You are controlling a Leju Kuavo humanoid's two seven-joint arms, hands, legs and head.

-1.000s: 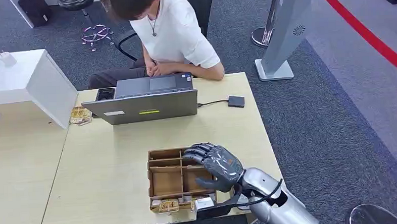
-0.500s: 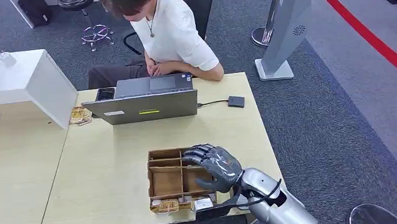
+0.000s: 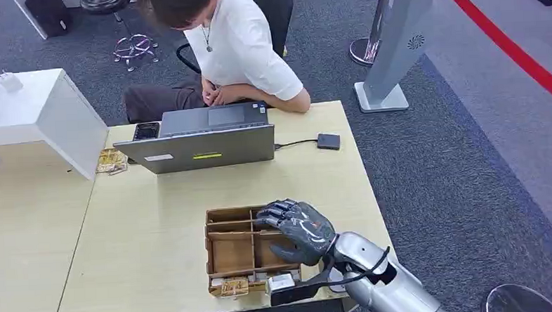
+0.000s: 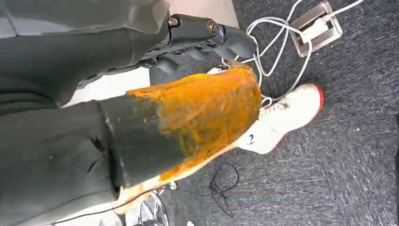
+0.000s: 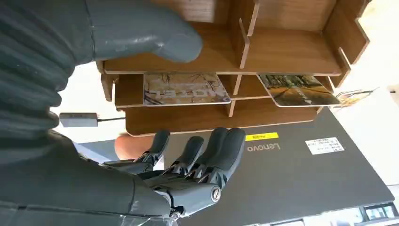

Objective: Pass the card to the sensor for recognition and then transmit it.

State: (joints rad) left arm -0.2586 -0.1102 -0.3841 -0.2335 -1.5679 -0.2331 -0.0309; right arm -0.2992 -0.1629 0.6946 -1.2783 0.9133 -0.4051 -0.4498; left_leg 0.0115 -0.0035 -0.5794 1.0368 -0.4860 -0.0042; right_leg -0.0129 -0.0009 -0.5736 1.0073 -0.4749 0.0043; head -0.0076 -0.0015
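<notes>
Over the brown wooden divided tray [image 3: 224, 232], right hand [image 3: 299, 229] hovers spread, holding nothing. Thin printed card [image 5: 185, 89] looks light, stiff, slick; pinch its exposed edge. Left hand is open and empty.

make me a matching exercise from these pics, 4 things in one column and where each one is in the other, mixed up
Things:
1. laptop
2. sensor
3. right hand
4. tray

Places:
A. over the tray's right side
B. table's near edge
C. in front of the seated person
D. right of the laptop, on a cable

Pairs: 1-C, 2-D, 3-A, 4-B
</notes>
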